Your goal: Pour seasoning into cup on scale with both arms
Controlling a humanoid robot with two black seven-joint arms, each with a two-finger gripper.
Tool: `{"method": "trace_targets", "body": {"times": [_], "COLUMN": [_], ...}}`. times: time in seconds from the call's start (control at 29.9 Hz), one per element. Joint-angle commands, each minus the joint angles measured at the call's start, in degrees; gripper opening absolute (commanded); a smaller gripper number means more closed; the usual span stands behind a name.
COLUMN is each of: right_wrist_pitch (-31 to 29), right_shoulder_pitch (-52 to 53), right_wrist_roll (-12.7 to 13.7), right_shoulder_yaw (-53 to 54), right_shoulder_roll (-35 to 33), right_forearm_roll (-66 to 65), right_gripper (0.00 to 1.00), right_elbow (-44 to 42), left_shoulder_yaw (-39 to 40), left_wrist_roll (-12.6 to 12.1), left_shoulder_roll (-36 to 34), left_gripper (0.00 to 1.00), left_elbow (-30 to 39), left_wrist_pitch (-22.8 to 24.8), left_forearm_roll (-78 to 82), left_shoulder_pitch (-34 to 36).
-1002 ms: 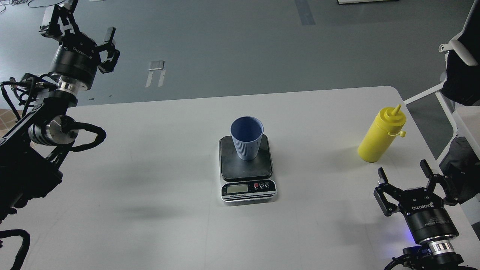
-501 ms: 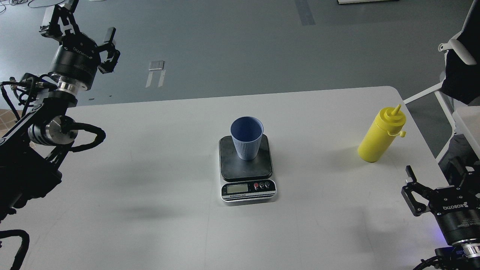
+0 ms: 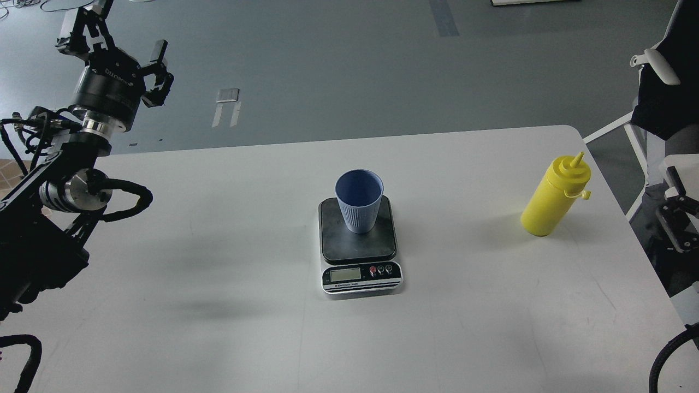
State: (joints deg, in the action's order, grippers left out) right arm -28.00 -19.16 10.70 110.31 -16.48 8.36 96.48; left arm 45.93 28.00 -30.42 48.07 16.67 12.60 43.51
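Head view is showing the white worktop (image 3: 218,262) carrying everything. At ten o'clock the left gripper (image 3: 125,41) is hanging above the floor beyond the far edge, its fingers spread apart and holding nothing. At three o'clock only a sliver of the right gripper (image 3: 674,215) is showing at the frame edge; its fingers cannot be judged. The seasoning (image 3: 556,197) is standing upright near that edge. At centre, the scale (image 3: 360,248) is bearing the cup (image 3: 359,201) upright on its plate.

We see a white table (image 3: 218,262). The scale (image 3: 359,245) sits at its middle. The yellow seasoning (image 3: 556,196) stands upright near its right edge.
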Motion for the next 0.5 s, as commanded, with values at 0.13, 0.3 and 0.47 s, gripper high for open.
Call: {"method": "trace_targets", "body": {"times": [0.13,0.3,0.47], "right_wrist_pitch": [0.0,0.0,0.0], "right_shoulder_pitch": [18.25,33.11,50.76], "right_wrist_roll": [0.02,0.2,0.11], "right_shoulder_yaw": [-1.05,-11.85,-25.9], "right_shoulder_roll": [-14.78,-20.87,-19.21], "right_forearm_roll": [-1.06,-2.99,-10.19], "right_gripper": [1.0,1.0,1.0], "right_elbow": [-8.47,-17.63,-26.15], "left_shoulder_yaw": [-0.4,-0.57,-0.75], "left_wrist_roll": [0.0,0.0,0.0], "left_shoulder_roll": [0.27,0.19,0.01], "left_gripper": [0.98,0.98,0.98], "left_elbow": [0.0,-0.52,-2.01], "left_wrist_pitch": [1.17,5.13,7.85], "left_forearm_roll": [0.05,0.66,1.02], "left_shoulder_pitch": [0.78,2.36,5.44]}}
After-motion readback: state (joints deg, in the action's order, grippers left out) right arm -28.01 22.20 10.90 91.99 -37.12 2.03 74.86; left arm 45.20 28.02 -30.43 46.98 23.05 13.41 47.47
